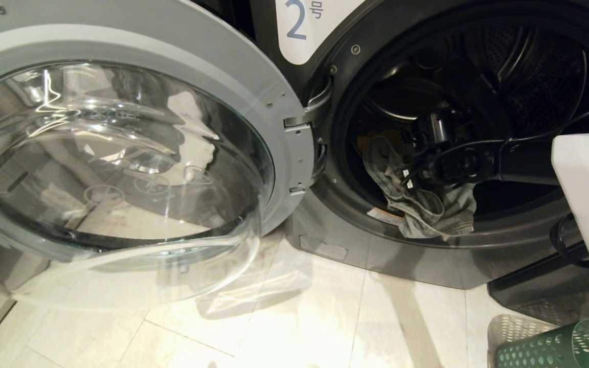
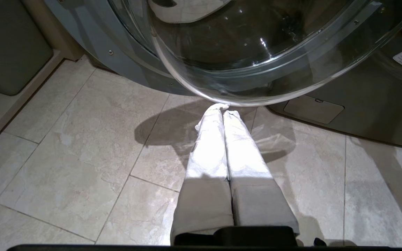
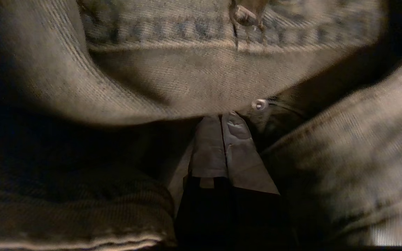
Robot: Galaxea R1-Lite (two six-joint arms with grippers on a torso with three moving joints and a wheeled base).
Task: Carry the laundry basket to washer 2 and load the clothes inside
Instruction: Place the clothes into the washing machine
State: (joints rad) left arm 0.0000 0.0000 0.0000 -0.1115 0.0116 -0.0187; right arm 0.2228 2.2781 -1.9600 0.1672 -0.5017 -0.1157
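Washer 2, dark grey with a white "2" label, stands with its round glass door swung open to the left. A grey patterned piece of the clothes hangs over the lower lip of the drum opening. My right gripper reaches into the drum from the right, just above that cloth. In the right wrist view it is shut, tips pressed under a fold of the grey cloth, with nothing visible between them. A corner of the green laundry basket shows on the floor at the bottom right. My left gripper is shut and empty, well above the tiles.
The open door's glass bowl bulges out close above the left gripper's tips. A white part of my right arm covers the right edge of the head view. Pale floor tiles lie in front of the washer, and a dark cabinet stands far left.
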